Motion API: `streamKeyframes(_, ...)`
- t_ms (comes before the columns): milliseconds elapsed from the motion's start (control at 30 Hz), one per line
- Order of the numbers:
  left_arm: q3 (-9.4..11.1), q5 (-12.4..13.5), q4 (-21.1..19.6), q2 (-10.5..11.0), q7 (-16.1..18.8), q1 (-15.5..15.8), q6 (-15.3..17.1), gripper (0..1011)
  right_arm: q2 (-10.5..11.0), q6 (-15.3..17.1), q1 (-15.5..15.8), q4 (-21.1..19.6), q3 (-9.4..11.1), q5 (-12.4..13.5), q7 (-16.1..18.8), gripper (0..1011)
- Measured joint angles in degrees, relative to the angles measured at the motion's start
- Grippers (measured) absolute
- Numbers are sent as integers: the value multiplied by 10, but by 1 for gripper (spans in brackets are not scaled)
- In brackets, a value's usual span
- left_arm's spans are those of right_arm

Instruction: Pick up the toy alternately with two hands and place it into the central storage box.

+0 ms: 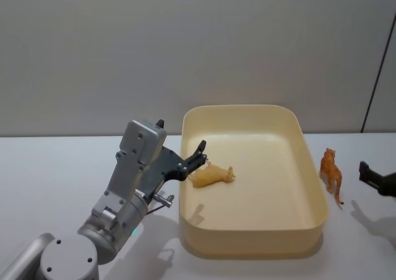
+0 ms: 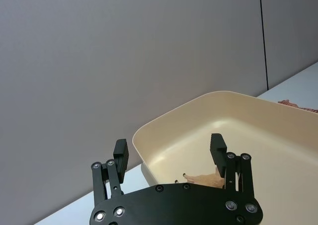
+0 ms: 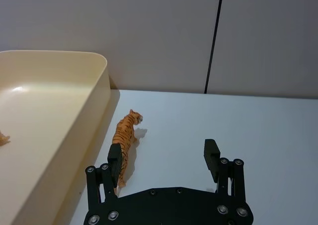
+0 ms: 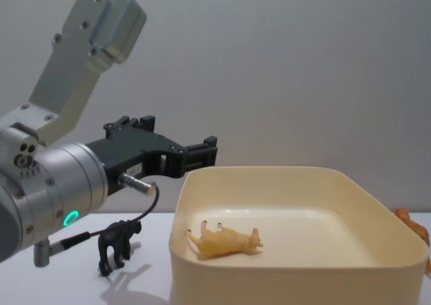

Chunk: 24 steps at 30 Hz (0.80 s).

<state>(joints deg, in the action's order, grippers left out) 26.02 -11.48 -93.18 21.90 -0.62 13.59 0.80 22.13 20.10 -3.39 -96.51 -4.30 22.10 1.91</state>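
Left gripper [image 1: 199,154] spread wide and empty over the cream tub [image 1: 253,246] left rim.
I saw the pale-yellow toy animal [image 1: 212,176] lying on its side inside the tub. The right gripper [image 3: 163,153] hung spread and empty near the toy tiger [image 3: 124,138], which stood just outside the right wall.

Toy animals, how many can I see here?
3: a yellow toy lying inside the cream tub, a toy tiger standing right of it, a black toy standing left of it. Others may be hidden.
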Motion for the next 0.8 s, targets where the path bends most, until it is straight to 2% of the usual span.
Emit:
streamKeyframes(167, 0, 0, 0, 0, 0, 0, 0, 1001, -5, 7, 1, 9, -1, 11, 0, 1001)
streamKeyframes(400, 0, 0, 0, 0, 0, 0, 0, 1001, -15, 4, -10, 22, -9, 13, 9, 1001)
streamKeyframes(800, 0, 0, 0, 0, 0, 0, 0, 1001, -31, 3, -31, 50, -22, -3, 15, 1001)
